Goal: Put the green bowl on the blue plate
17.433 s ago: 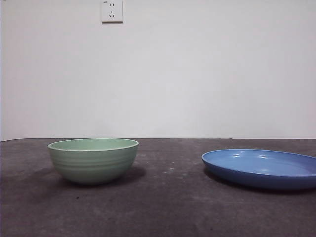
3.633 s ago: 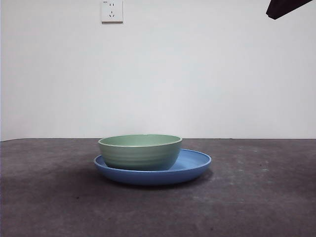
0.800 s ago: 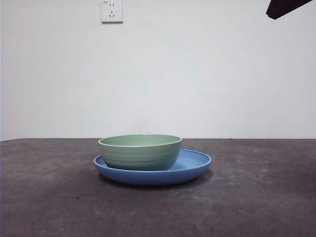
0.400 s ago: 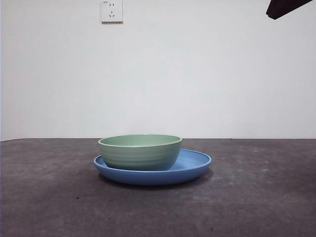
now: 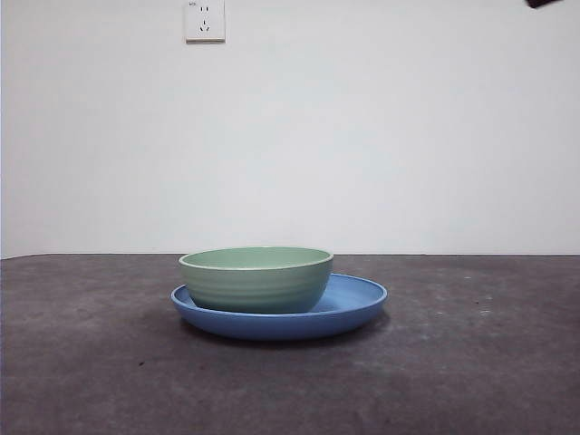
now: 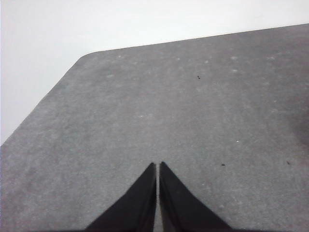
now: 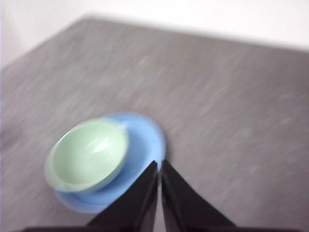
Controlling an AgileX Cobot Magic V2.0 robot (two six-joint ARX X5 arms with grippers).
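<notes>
Currently the green bowl (image 5: 256, 279) sits upright inside the blue plate (image 5: 358, 304), offset toward the plate's left side in the front view, its base on the plate's floor. The plate rests flat on the dark grey table (image 5: 471, 362). The right gripper (image 7: 158, 166) hangs high above the table, well clear of both dishes, jaws pressed together, gripping nothing; its picture is motion-blurred. The left gripper (image 6: 157, 166) is over bare tabletop, jaws likewise closed and empty. A white wall socket (image 5: 205, 20) is mounted above.
</notes>
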